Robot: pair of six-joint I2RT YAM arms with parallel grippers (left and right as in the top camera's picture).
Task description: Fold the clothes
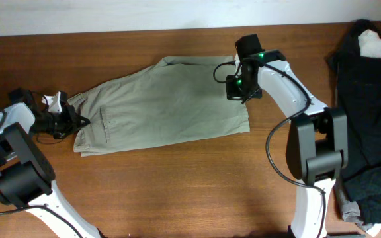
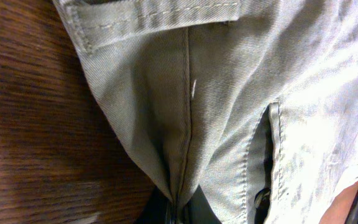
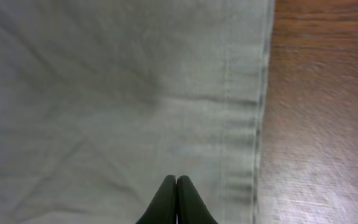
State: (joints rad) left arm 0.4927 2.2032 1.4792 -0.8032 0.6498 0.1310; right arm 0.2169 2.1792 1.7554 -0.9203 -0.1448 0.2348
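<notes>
The khaki-beige shorts lie spread on the wooden table, waistband to the left and leg hems to the right. My left gripper is at the waistband end and is shut on a pinch of the shorts' fabric along a seam; a pocket slit shows beside it. My right gripper hovers over the right leg near the hem. Its fingers are pressed together and hold nothing, above the flat cloth by the stitched hem.
A pile of black garments with a small white cloth on top lies at the right edge of the table. Bare wood lies in front of the shorts. A white wall edge runs along the back.
</notes>
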